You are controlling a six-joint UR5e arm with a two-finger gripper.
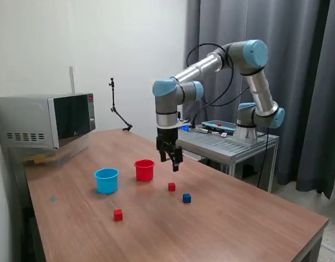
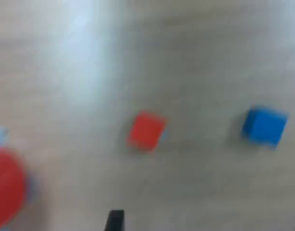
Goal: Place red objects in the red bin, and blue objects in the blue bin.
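the counter (image 1: 222, 218) is a long brown wood-grain top set against a pale wall, with dark grey curtains (image 1: 298, 65) hanging behind the arm. a silver microwave (image 1: 45, 121) with a dark door sits at the counter's far end on the exterior view's left, and a thin black stand (image 1: 117, 112) rises by the wall behind it. beyond the counter a grey slatted metal table (image 1: 227, 144) carries the arm's base.

taking the red cup (image 1: 144, 170) as landmark: it is small, round, slightly tapered, upright and open-topped. the light blue cup (image 1: 106, 180), about the same size, stands just beside it toward the exterior view's left. one red cube (image 1: 172, 186) lies near the red cup, on its near right, with a blue cube (image 1: 186, 198) just in front of that. a second red cube (image 1: 118, 215) lies farther forward, nearer the light blue cup. only one blue cube shows.

the pincer (image 1: 171, 158) hangs above the counter just right of the red cup, fingers pointing down, parted, with nothing between them. the wrist view is blurred.
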